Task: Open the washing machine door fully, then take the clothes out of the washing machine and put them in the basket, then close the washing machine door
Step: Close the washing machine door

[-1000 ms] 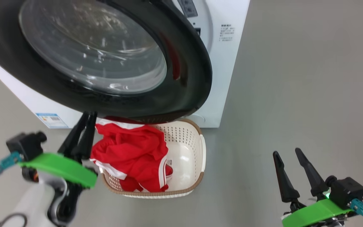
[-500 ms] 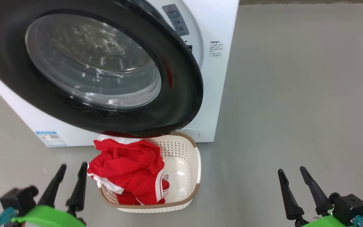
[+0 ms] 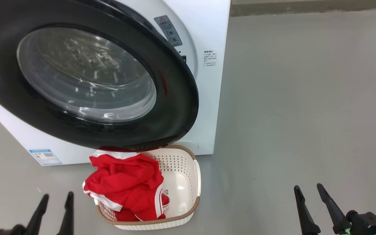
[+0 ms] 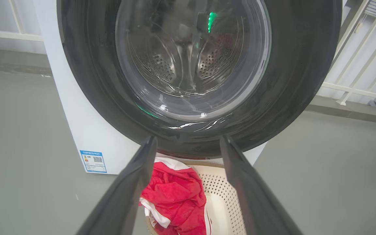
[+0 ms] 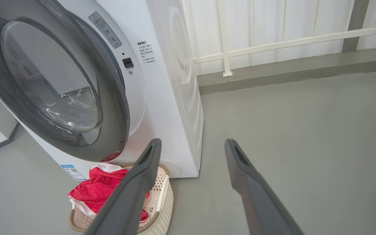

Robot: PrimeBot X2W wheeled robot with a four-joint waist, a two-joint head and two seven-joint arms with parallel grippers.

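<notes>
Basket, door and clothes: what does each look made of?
The basket looks like moulded cream plastic, smooth with punched holes; its brown rim looks woven, possibly also plastic. The washing machine door has a glossy black rim, likely plastic, around a clear bulging window that reflects like glass. The clothes are soft red fabric, matte and creased, with white trim.
</notes>
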